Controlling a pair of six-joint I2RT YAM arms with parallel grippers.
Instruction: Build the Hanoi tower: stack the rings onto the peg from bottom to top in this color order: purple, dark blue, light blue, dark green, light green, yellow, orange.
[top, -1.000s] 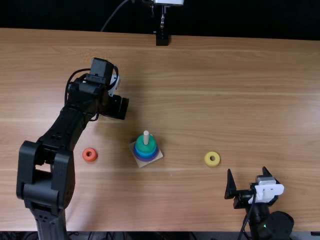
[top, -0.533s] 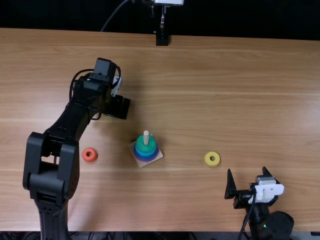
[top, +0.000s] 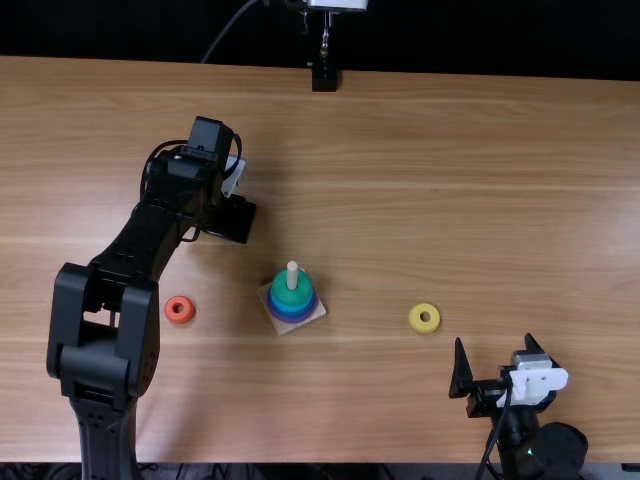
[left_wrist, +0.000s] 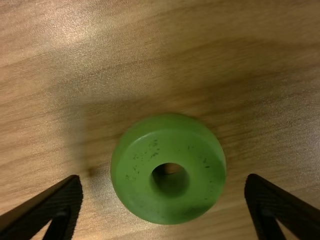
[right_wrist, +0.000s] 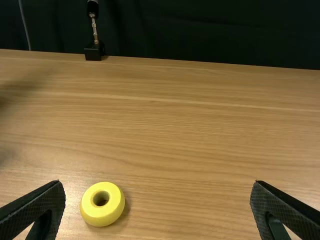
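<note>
In the top view my left gripper (top: 230, 218) is low over the table's left part, beyond the peg. In the left wrist view my left gripper (left_wrist: 162, 187) is open, its fingers on either side of a light green ring (left_wrist: 202, 185) lying flat. The wooden peg (top: 292, 275) stands on a square base holding purple, dark blue, light blue and dark green rings (top: 284, 293). My right gripper (top: 500, 364) is at the near right; in the right wrist view the right gripper (right_wrist: 158, 187) stands open, holding nothing. The yellow ring (right_wrist: 118, 202) lies beyond it.
An orange ring (top: 180, 309) lies left of the peg base, close to the left arm. A black stand (top: 324, 76) is at the table's far edge. The table (top: 450, 180) stretches between the arms and past the peg.
Over the last second the left arm has shifted slightly right at its elbow, and its gripper has made a small move and turn. The right arm and the rings in the top view have stayed put.
</note>
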